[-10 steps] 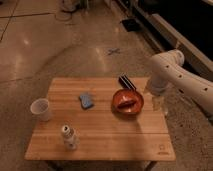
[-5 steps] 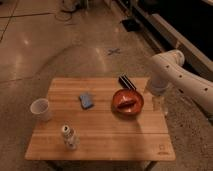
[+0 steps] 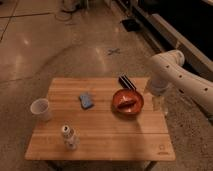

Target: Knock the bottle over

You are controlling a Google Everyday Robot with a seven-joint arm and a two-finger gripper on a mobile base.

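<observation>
The bottle [image 3: 69, 137] is small and clear with a white cap and pale label. It stands upright near the front left of the wooden table [image 3: 105, 125]. A white paper cup [image 3: 41, 109] stands to its left, further back. My gripper [image 3: 159, 105] hangs from the white arm [image 3: 172, 75] at the table's right edge, just right of a red bowl [image 3: 128, 101]. It is far from the bottle.
A blue sponge [image 3: 86, 100] lies in the table's middle back. A dark flat object [image 3: 126, 82] lies at the back edge behind the bowl. The floor around is polished stone with a blue tape cross [image 3: 113, 51]. A dark wall base runs along the right.
</observation>
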